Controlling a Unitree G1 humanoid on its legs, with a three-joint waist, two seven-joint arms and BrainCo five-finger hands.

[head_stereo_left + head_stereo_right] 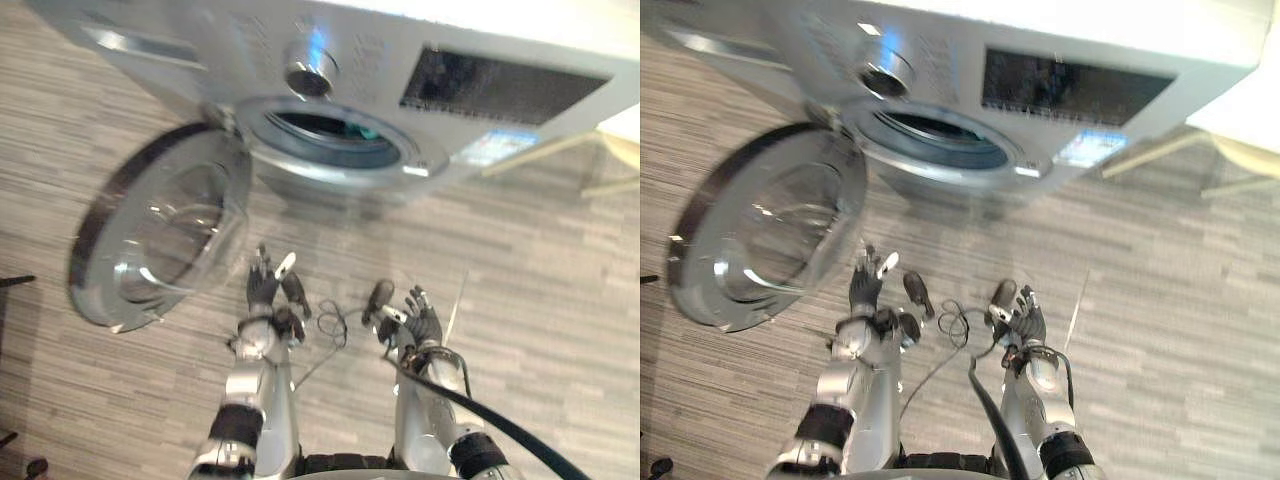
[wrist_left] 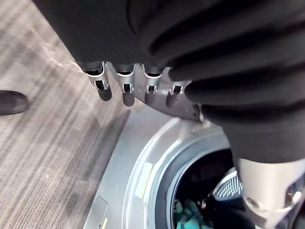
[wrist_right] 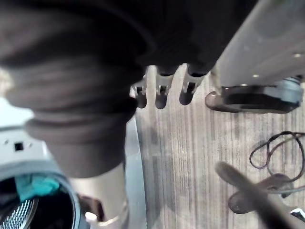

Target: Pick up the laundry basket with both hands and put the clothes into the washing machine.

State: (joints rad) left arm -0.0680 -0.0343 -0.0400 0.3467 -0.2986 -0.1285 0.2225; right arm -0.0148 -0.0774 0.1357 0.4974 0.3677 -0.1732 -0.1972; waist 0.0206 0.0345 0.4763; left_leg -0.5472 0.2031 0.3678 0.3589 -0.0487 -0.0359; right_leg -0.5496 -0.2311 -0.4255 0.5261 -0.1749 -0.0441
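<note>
The silver washing machine stands in front of me with its round door swung wide open to the left. Inside the drum opening lies teal clothing, which also appears in the right wrist view. My left hand is raised below the door's right edge, fingers straight and nothing in it. My right hand hangs level with it a little to the right, fingers relaxed and empty. Both hands are a short way in front of the drum and touch nothing.
Grey wood-look floor stretches all around. A white piece of furniture on pale wooden legs stands right of the machine. A dark shoe-like thing rests on the floor to the left. The open door takes up the space at my left front.
</note>
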